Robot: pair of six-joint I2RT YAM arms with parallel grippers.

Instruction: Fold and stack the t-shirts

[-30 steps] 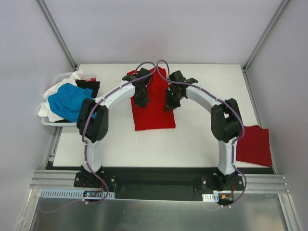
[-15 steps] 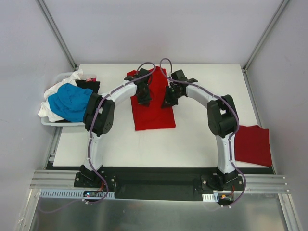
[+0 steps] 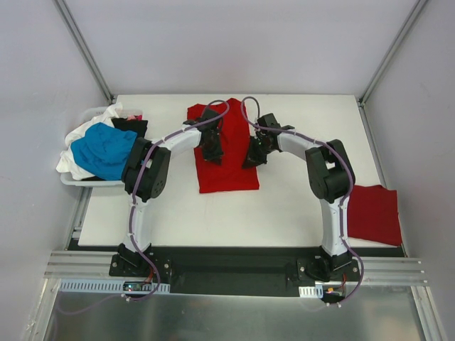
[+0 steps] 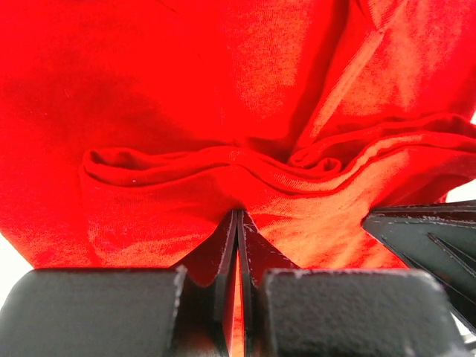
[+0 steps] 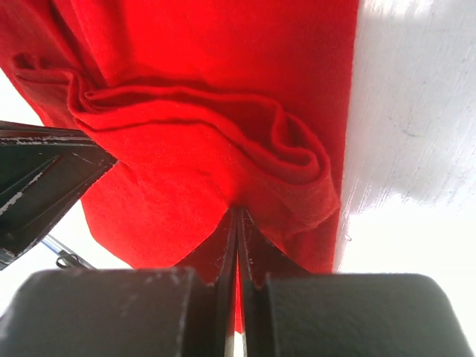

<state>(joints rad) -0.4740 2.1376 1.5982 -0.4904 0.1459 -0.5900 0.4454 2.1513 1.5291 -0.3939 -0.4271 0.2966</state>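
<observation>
So left gripper and right gripper both pinch tight on the red t-shirt; bin left, folded t-shirt right.

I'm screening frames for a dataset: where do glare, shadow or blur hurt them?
Right wrist view: the white table glares, nearly blown out beside the bright red cloth t-shirt. Left wrist view: red fills the frame, its creases in shadow. Top external view: even light, faint shadows.
</observation>
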